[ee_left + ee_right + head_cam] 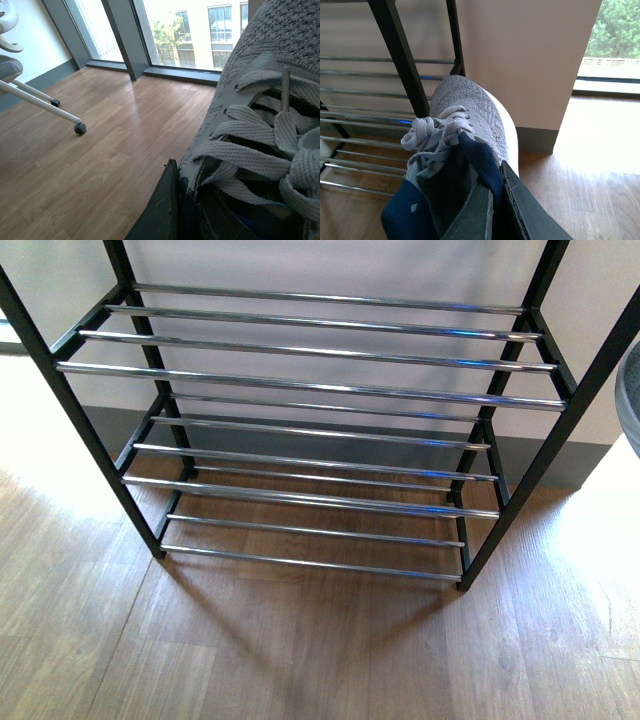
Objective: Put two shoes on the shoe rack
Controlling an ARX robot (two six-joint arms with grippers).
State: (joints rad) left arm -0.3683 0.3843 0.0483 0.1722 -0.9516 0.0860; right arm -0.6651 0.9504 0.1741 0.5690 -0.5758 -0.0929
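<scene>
Left jaws pinch the left sneaker (260, 55), right jaws the right sneaker (470, 102) beside the shoe rack (320, 388); thin collar holds could let either fall short of it.

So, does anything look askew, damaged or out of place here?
Nothing stands out. The shoe rack stands upright, its chrome rods straight and bare. The left gripper holds a grey sneaker, the right gripper the other sneaker. Only a small pale speck marks its navy lining.
</scene>
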